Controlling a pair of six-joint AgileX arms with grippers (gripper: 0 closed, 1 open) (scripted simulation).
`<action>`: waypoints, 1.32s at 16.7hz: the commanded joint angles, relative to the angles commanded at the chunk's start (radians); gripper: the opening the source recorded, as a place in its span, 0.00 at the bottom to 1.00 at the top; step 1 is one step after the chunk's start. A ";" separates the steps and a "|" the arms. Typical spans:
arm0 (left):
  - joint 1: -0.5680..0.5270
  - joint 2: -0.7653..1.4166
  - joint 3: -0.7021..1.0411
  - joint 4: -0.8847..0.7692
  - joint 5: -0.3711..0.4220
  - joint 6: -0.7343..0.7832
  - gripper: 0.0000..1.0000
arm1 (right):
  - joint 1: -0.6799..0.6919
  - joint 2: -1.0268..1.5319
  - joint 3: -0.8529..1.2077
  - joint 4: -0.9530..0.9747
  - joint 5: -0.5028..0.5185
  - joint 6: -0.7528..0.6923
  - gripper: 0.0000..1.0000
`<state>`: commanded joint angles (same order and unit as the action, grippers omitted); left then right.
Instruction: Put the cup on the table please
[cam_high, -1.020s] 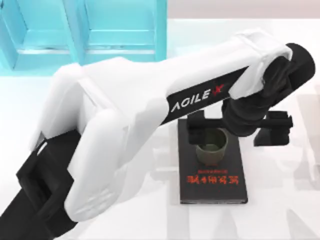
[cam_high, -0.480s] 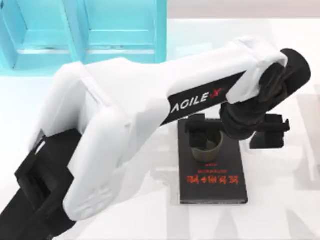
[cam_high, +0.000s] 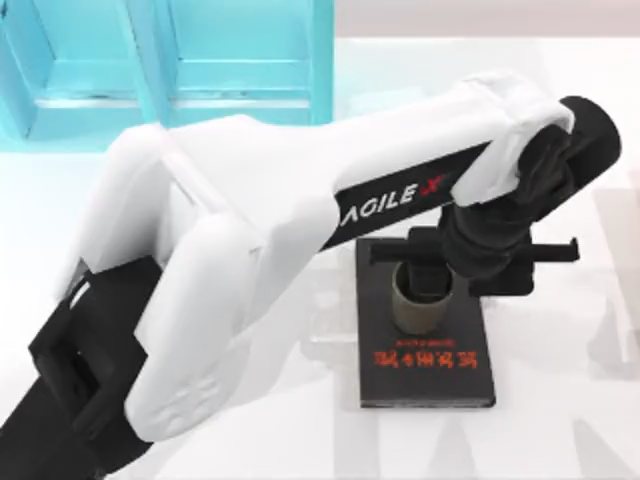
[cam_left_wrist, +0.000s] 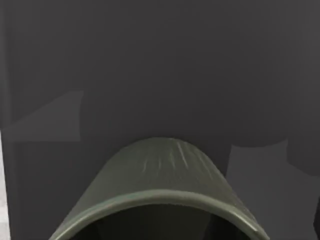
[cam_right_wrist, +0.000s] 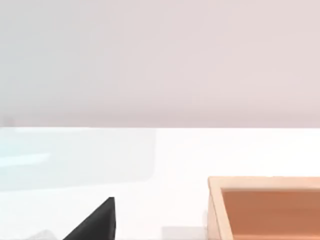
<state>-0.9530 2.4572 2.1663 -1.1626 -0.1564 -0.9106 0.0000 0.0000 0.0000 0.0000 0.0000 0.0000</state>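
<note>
While the cup (cam_high: 418, 302) stands upright on the upper half of the black book (cam_high: 428, 375), which lies flat toward the right half of the desk (cam_high: 560, 400), the left end effector (cam_high: 432, 262) sits down over it from above. One finger (cam_high: 421, 262) reaches into or across the cup's mouth; the other is visible to the right of the cup, so the rim is not yet pinched and the fingers are apart. In the left wrist view the olive rim (cam_left_wrist: 160, 200) lies very close, with the book's dark cover behind it.

The step in hand looks like securing the cup before lifting it off the book. To do it well, grip the wall squarely, lift straight up so the base clears the cover without dragging, then carry it sideways to bare white desk just beside the book and lower it upright before letting go. A tilted grip could tip it.

Farther back, a turquoise shelf unit (cam_high: 180, 60) stands along the desk's far left edge. The right wrist view shows an open wooden box (cam_right_wrist: 265, 207).
</note>
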 joint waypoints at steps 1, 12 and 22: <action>0.000 0.000 0.000 0.000 0.000 0.000 0.10 | 0.000 0.000 0.000 0.000 0.000 0.000 1.00; -0.004 0.000 0.003 -0.004 0.000 0.001 0.00 | 0.000 0.000 0.000 0.000 0.000 0.000 1.00; -0.005 0.018 0.230 -0.214 0.000 0.000 0.00 | 0.000 0.000 0.000 0.000 0.000 0.000 1.00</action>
<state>-0.9579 2.4747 2.3968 -1.3761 -0.1565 -0.9106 0.0000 0.0000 0.0000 0.0000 0.0000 0.0000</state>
